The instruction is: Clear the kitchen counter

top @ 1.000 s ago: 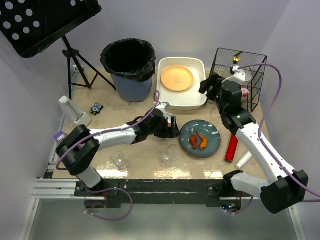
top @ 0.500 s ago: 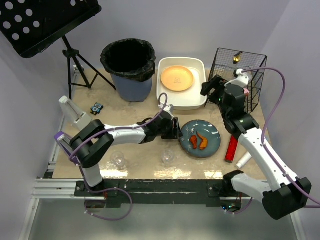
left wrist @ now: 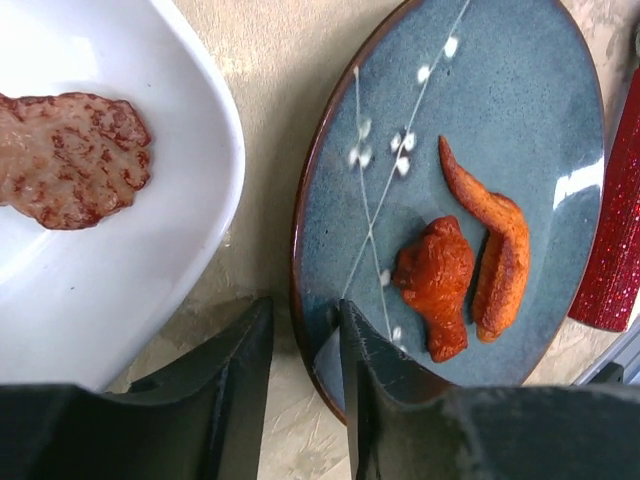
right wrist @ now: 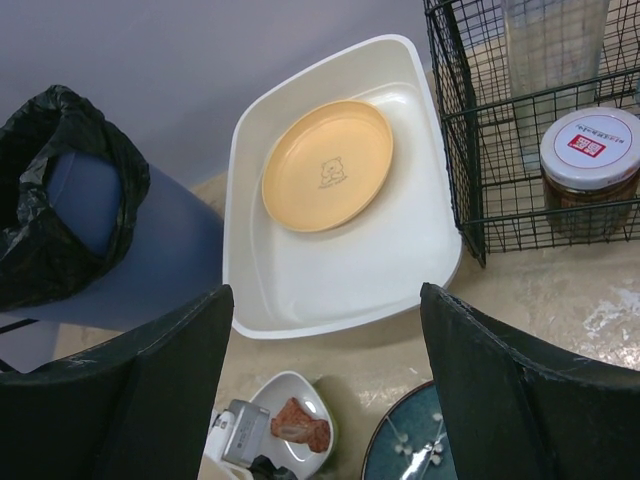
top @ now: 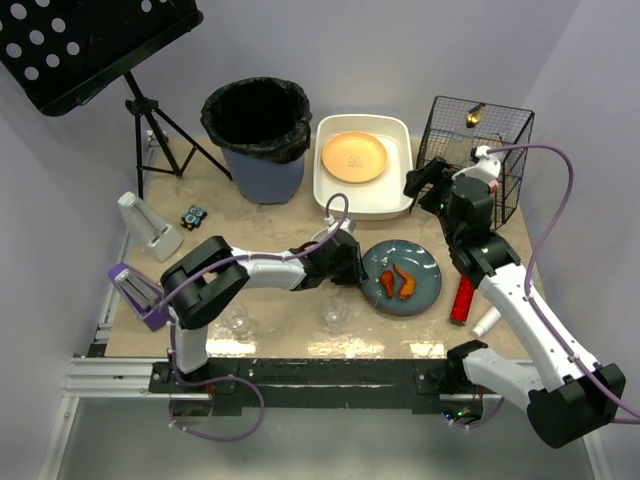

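Blue plate (left wrist: 480,120) rim, left jaws astride

A test room dressed up as a kitchen: plain walls (top: 400,50) around a kitchen counter (top: 230,215). A blue plate (top: 427,268) of food (top: 397,282) lies at the left pincer (top: 352,262), a trash bin (top: 257,135) well beyond it.

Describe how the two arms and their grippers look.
Both are built alike: the left arm and right arm have white tubular links joined by bulky black joints. A purple cable loops along each. The left gripper and right gripper each end in two broad, flat, matte black fingers. No markings can be read on them.
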Available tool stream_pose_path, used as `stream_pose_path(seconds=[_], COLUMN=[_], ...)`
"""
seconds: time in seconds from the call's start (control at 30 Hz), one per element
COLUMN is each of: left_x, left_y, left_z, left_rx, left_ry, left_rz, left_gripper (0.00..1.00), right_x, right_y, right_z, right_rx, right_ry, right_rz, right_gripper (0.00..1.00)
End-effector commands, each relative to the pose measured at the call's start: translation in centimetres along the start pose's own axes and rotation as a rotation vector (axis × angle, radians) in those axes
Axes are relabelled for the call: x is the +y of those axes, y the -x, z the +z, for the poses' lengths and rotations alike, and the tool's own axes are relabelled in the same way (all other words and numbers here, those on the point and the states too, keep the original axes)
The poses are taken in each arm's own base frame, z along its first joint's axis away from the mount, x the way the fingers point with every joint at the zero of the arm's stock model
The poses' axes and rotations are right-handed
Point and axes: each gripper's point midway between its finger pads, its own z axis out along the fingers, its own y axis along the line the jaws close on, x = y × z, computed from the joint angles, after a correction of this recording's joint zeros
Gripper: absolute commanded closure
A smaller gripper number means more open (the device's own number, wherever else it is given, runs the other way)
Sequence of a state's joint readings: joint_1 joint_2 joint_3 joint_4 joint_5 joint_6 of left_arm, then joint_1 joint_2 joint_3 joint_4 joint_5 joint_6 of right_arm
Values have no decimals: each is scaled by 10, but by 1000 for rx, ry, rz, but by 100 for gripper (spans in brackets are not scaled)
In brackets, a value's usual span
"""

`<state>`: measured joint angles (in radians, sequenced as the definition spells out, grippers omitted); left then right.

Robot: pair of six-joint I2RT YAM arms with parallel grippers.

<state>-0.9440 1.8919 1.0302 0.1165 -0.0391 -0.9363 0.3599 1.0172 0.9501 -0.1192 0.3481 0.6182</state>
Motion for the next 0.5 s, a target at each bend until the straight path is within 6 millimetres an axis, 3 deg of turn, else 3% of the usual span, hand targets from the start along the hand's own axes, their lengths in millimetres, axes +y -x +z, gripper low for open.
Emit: stream_pose_path(seconds=[0.0,0.3,0.37,0.47], left_x=[-16,-12,-11,-8], left_y=[16,12,11,9], left_z=[6,16,19,21], left_rx=[-56,-47,-46,-44], left_ry=[-22,-13,-12,-4], left_rz=[-23,-22,-25,-27], left_gripper=[65,66,56,52], right_x=[5,4,3,2], right_y=[15,11,11,10], right_z=[-7,-6,-7,-7], right_rx=[-54,-46,-47,-45], right_ry=[22,21,19,18], right_rz=[32,27,24,20], right_gripper=[20,20,20,20])
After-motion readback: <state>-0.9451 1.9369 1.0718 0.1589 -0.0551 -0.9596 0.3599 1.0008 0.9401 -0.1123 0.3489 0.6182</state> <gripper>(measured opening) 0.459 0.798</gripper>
